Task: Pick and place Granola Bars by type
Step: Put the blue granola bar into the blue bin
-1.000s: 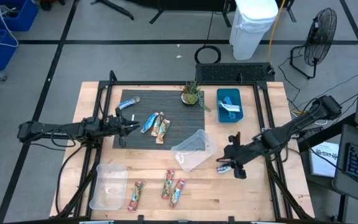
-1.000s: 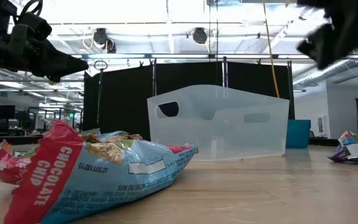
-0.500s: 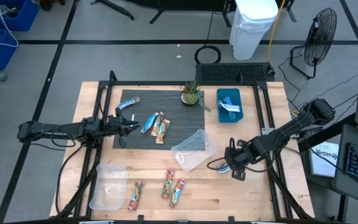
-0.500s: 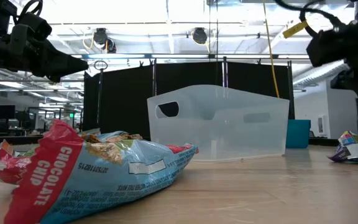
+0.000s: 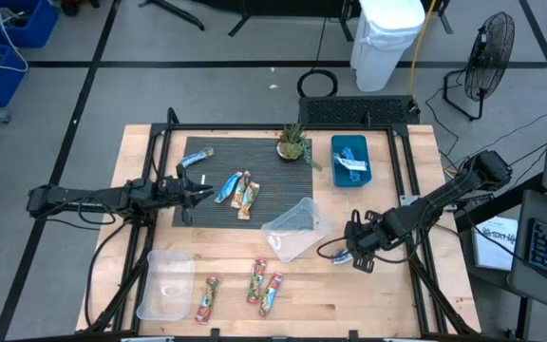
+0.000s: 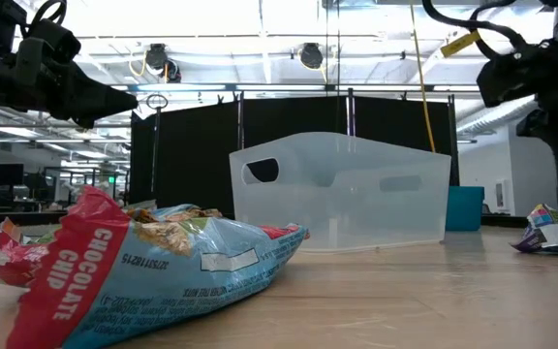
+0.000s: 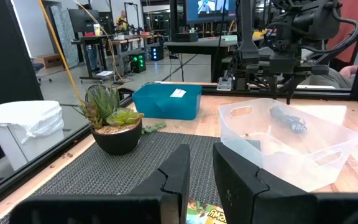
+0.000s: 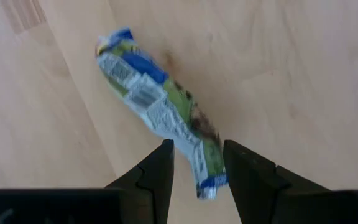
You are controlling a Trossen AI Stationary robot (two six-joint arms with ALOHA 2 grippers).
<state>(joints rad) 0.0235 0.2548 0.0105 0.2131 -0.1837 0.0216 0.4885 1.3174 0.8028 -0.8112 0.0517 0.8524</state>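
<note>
The right gripper [image 8: 197, 163] points down over a blue-and-green granola bar [image 8: 160, 112] lying flat on the wooden counter [image 5: 387, 294], its two fingers spread apart with one end of the wrapper showing between them; nothing is pinched. From above, that bar [image 5: 342, 256] lies just beside the clear tilted bin [image 5: 295, 228], on the side away from the dark mat [image 5: 245, 180].

The left gripper [image 5: 204, 195] hangs above the mat, well apart from the clear bin, its fingers [image 7: 178, 174] parted by a narrow gap and holding nothing. Near it on the mat lie a few more bars [image 5: 237, 193], and one bluish bar [image 5: 198, 158] sits toward the mat's far corner. Three red-and-green bars [image 5: 254, 285] rest on bare wood on the near side of the clear bin, next to a second clear tray [image 5: 166, 283]. A small potted plant [image 5: 292, 142] stands at the mat's edge, and a teal bin [image 5: 350, 160] beside it holds some bars.
</note>
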